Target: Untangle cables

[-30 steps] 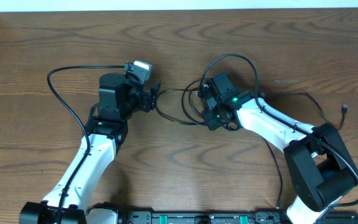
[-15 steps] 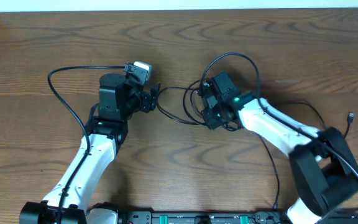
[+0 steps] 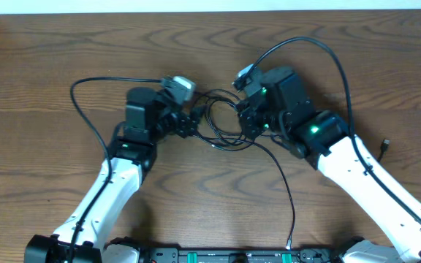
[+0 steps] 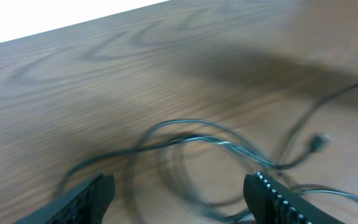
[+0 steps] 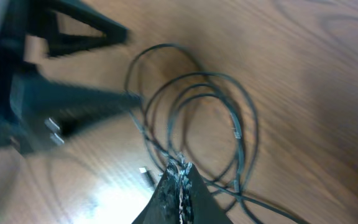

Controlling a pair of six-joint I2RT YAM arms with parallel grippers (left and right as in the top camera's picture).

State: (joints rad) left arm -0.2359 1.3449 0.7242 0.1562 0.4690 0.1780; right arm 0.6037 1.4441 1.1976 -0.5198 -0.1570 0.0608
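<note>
sitting in loose overlapping loops on the table (image 3: pixel 64 44), the cables (image 5: pixel 237 127) lie between the two arms, which have closed in on the knot from either side. one strand trails off toward the near edge of the table, and another arcs over the right arm.

the right gripper (image 5: pixel 179 182) has its fingers pressed together into a single wedge. several strands meet well below its tip, and it is pinching none of them.

the left gripper (image 4: pixel 180 190) is part open and well above the wood, with the coil lying just ahead of the gap between its fingers and nothing held. that placement reads as lining up on a strand.

a small plug (image 4: pixel 317 142) lies free at the right of the coil, near a crossing of strands.

no brand, label or writing can be read anywhere. the only marks are green lights on the robot.
</note>
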